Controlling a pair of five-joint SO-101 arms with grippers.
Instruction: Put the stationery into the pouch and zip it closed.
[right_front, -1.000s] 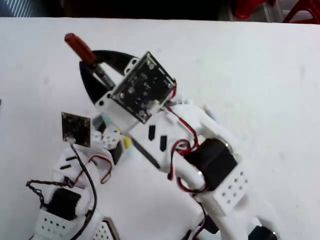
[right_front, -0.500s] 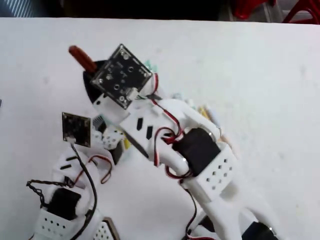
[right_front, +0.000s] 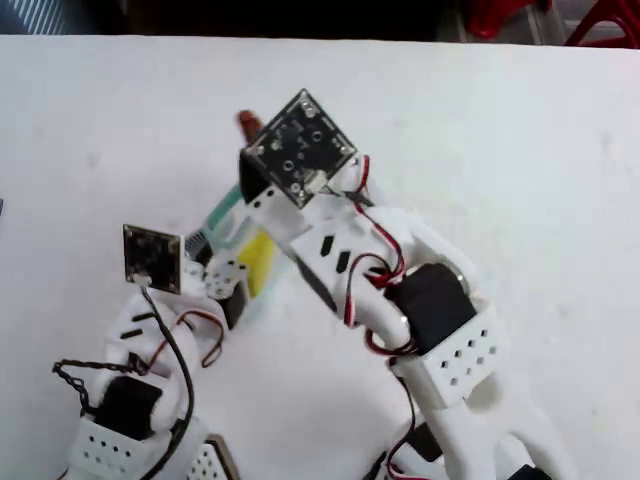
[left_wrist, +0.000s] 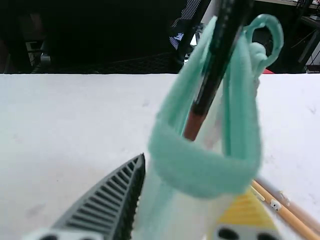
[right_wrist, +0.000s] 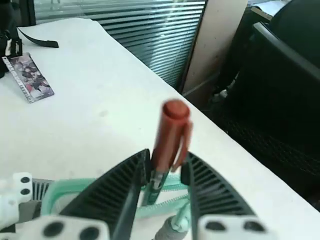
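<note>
inside right tool (right_wrist: 166, 159), red-capped pen (right_wrist: 172, 125), tip in pouch (right_wrist: 60, 191)

high camera looks down over the table (right_front: 520, 150); both wrist cameras sit close, sharing the pen (right_wrist: 169, 130) and pouch (left_wrist: 200, 172).

Pen upright in the pouch mouth, mid-desk

The pen (right_wrist: 170, 131) stands between the right gripper's (right_wrist: 165, 156) fingers, its lower end inside the mouth of the pouch (left_wrist: 200, 172). The left gripper (right_front: 232, 275) grips the pouch's end nearer the arms. Pencils (left_wrist: 282, 210) lie on the desk (right_front: 520, 150) just beside it.
</note>
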